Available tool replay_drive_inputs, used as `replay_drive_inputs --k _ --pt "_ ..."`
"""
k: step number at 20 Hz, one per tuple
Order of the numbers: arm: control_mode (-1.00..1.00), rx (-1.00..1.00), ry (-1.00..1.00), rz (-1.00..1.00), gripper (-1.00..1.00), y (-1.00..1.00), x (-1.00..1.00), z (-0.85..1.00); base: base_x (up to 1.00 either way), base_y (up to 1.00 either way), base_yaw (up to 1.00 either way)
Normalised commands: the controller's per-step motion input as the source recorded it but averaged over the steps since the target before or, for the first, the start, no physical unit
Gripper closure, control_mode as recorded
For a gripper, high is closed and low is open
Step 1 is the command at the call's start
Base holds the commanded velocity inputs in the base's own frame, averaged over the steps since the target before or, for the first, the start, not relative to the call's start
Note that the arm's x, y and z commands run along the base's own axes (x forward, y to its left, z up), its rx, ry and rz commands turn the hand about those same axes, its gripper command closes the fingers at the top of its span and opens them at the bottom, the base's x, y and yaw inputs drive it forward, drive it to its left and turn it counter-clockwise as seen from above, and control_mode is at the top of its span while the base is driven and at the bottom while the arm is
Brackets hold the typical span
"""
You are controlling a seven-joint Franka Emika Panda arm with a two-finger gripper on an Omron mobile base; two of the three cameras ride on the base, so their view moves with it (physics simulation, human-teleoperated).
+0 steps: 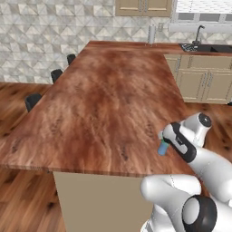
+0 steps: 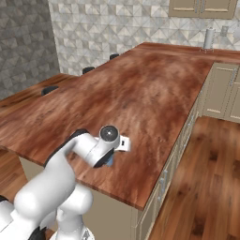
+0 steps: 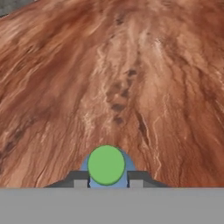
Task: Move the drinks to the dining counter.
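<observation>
A blue-green bottle [image 1: 162,148] with a green cap [image 3: 106,164] stands upright between my fingers. My gripper [image 3: 106,181] is shut on its blue body, one dark finger [image 3: 80,179] on each side. It sits low over the front right corner of the dining counter [image 1: 108,99], close to the edge nearest the base. Whether its bottom touches the wood I cannot tell. In the right base view the bottle [image 2: 109,162] peeks out below the white wrist. Reddish-brown woodgrain of the dining counter [image 3: 109,65] stretches away ahead of the hand.
Dark stools [image 1: 32,100] line the counter's far left side. A white cylinder [image 1: 151,34] stands at the far end, near a sink [image 1: 206,46] and beige cabinets [image 1: 199,84]. Wood floor [image 2: 206,178] runs along the right of the counter.
</observation>
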Motion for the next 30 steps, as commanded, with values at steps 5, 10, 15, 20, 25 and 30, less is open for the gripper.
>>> replay_drive_inputs --k 5,10,15,20,25,30 --pt "-1.0 0.0 0.0 0.0 -1.0 0.09 0.02 -0.28 0.0 0.0 0.0" --pt "-1.0 0.0 -0.02 0.0 -1.0 0.26 -0.08 -0.03 0.0 0.0 0.0" --pt "-1.0 -0.01 -0.06 0.0 -1.0 0.29 -0.16 0.01 0.0 0.0 0.0" --pt "-1.0 0.0 0.0 0.0 -1.0 -0.02 -0.08 0.13 0.0 0.0 0.0" --pt "-1.0 0.0 0.0 0.0 -1.0 -0.09 -0.18 0.23 0.0 0.0 0.0" --pt "-1.0 0.0 -0.1 0.0 -1.0 -0.12 -0.41 0.54 0.0 0.0 0.0"
